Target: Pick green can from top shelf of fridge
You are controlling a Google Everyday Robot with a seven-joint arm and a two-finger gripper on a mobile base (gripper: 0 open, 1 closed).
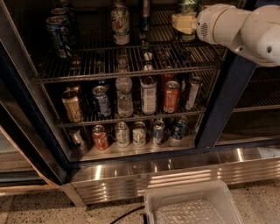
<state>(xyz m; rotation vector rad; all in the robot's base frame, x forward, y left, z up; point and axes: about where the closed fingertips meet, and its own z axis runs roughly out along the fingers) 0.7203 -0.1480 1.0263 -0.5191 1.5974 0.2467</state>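
Note:
The green can (189, 5) is held in my gripper at the right of the top shelf (131, 61) of the fridge (218, 100), and its upper part is cut off by the frame's top edge. My gripper (183, 22), pale yellow at the end of the white arm (236, 28), reaches in from the right. It sits right at the can's middle and hides it.
On the top shelf there are also a whitish can with a green and red label (119, 22), a dark bottle (144, 15) and blue-and-white striped cans (59, 30). The lower rack (131, 117) holds cans and bottles. A clear plastic bin (192, 205) stands on the floor.

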